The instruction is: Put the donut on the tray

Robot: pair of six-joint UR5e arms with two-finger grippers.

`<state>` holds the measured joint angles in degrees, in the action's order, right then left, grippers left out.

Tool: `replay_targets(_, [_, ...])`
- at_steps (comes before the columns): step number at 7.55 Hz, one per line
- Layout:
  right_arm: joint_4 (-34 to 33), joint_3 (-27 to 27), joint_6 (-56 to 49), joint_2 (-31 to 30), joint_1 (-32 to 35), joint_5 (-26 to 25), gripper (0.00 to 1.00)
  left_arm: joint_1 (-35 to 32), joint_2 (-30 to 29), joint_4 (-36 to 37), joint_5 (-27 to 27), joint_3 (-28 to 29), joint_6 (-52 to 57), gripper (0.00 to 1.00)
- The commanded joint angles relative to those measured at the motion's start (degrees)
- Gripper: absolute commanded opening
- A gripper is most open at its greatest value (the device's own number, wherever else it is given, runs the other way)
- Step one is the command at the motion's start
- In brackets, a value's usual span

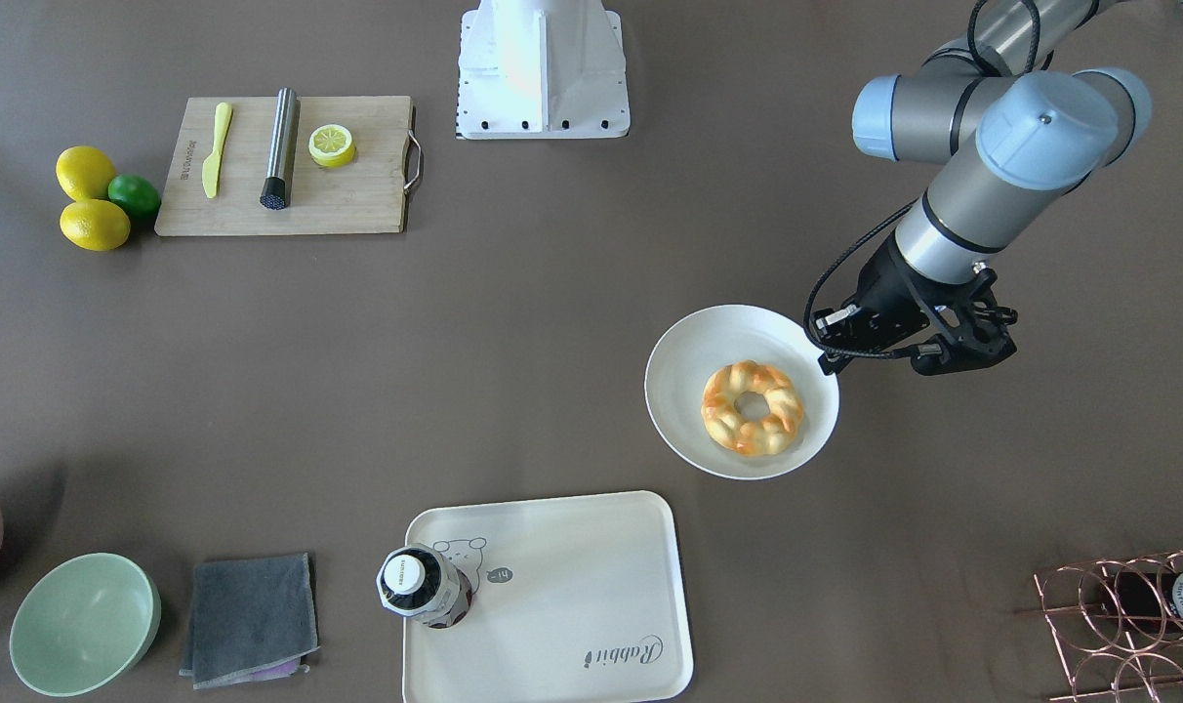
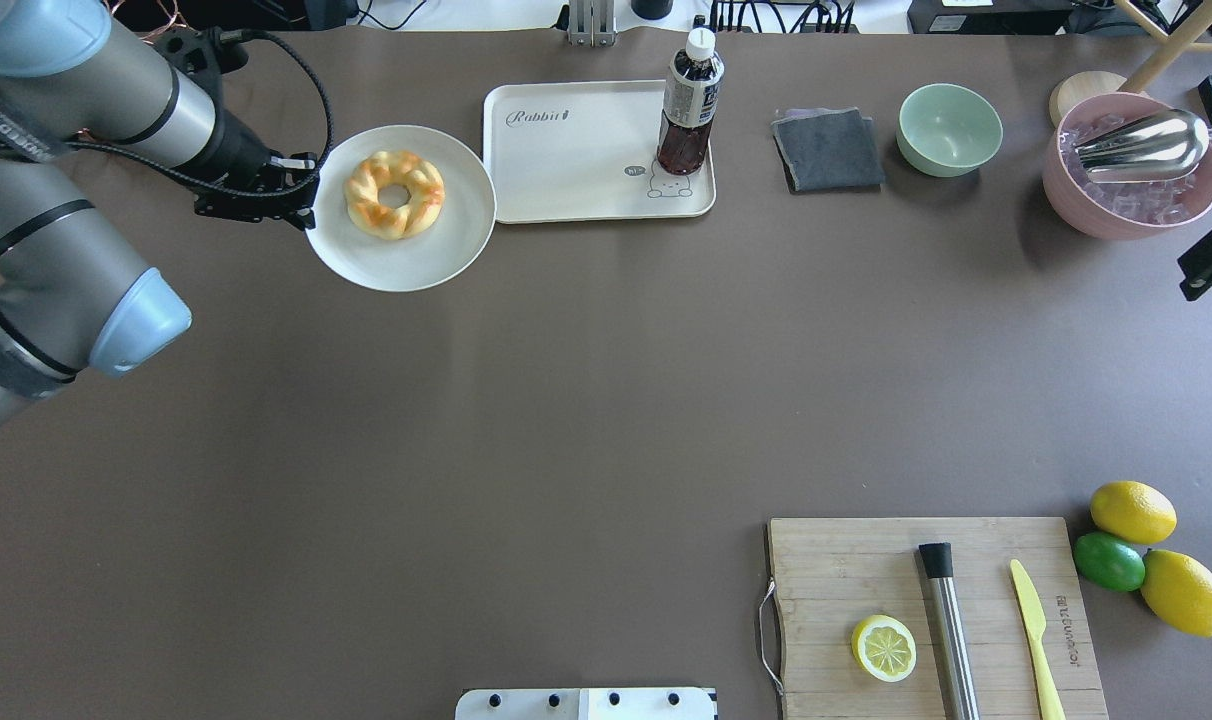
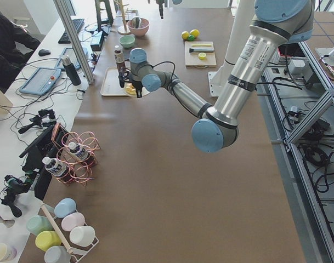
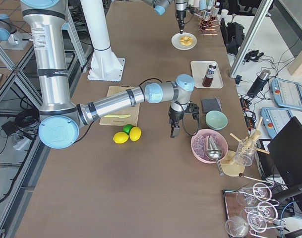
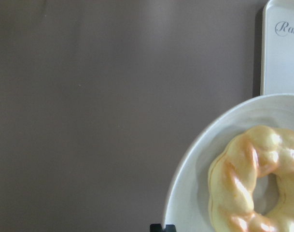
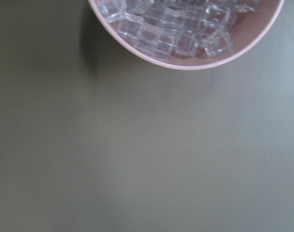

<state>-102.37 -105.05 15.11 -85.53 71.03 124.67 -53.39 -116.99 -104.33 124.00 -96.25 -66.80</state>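
Outstretched left arm, left pincer pointing down, right pincer likewise

donut: glowing golden yellow, carrying orange-brown patches on its braid
plate: showing plain white
tray: showing cream white, bearing grey "Rabbit" script and a small bear drawing
bottle: holding dark brown liquid, wearing a white cap and a white-and-black label
surface: lying flat grey-brown
cloth: showing dark grey, with a purple edge peeking out
bowl: showing pale green
board: showing light wood grain
knife: showing pale yellow
lemons: showing bright yellow beside a green lime
left arm: showing silver-grey with light blue caps
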Motion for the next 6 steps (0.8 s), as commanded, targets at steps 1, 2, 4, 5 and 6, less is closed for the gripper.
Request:
replay_targets(1, [-0.03,1.59,-6.4,-4.03,5.34,0.48,1.0,0.39,-12.25,0.0,0.01,13.57,-7.88,0.0])
replay_targets(2, [0.06,2.91,-6.85,-4.12,6.31,1.7,1.0,0.57,-17.34,0.0,-0.08,19.89,-11.12,0.0])
replay_targets(4, [6.25,6.24,-9.31,-5.08,7.45,2.5,1.0,1.88,-24.57,-4.1,-0.51,30.71,-20.33,0.0])
replay_targets(5, [11.52,9.65,-10.01,-5.26,7.72,4.07,1.0,2.5,-26.25,-7.7,-0.6,34.68,-22.73,0.0])
replay_targets(6, [14.45,11.78,-10.28,-5.27,7.98,4.78,1.0,2.85,-26.27,-8.95,-0.69,36.55,-23.02,0.0])
